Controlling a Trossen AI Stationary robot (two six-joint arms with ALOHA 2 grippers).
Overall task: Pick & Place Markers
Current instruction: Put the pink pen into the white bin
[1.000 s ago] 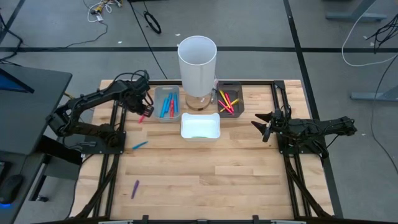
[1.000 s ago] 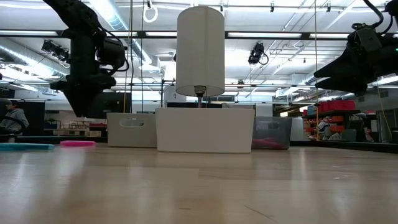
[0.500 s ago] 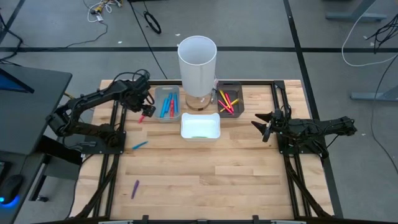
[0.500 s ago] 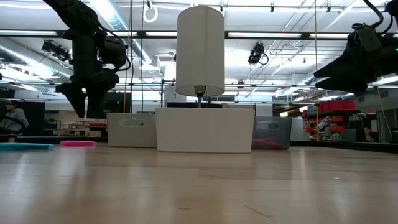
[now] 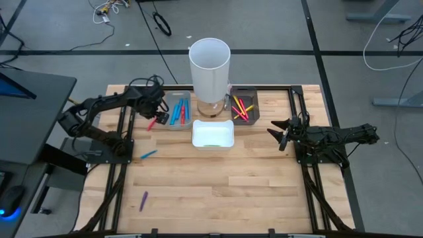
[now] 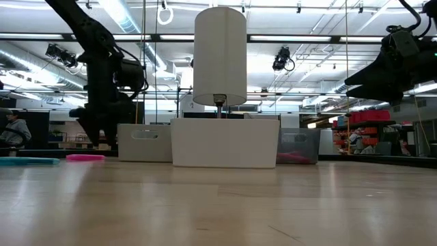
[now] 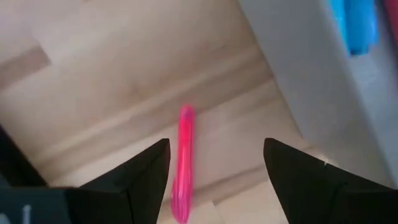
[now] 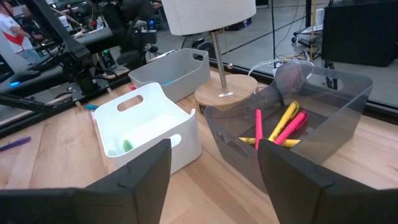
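Note:
A pink marker [image 7: 184, 160] lies flat on the wooden table, just left of the grey tray [image 5: 176, 110] that holds blue and red markers. My left gripper [image 7: 216, 144] points down over it, open, with the marker between its fingers and nearer one of them; nothing touches it. In the high view this gripper [image 5: 155, 114] stands at the tray's left side. My right gripper [image 5: 276, 135] waits open at the table's right, level, facing the trays [image 8: 214, 146]. A blue marker [image 5: 148, 155] and a purple marker [image 5: 143, 200] lie loose on the table.
A tall white cylinder on a round wooden foot [image 5: 210, 66] stands at the back middle. In front of it is a white tray [image 5: 213, 135] with a green marker. A dark clear tray [image 5: 243, 106] holds yellow, red and pink markers. Black frame rails [image 5: 122, 165] run along both sides.
My left gripper has opened, then gone down toward the pink marker beside the grey tray, still pointing down. The marker has stayed where it lay.

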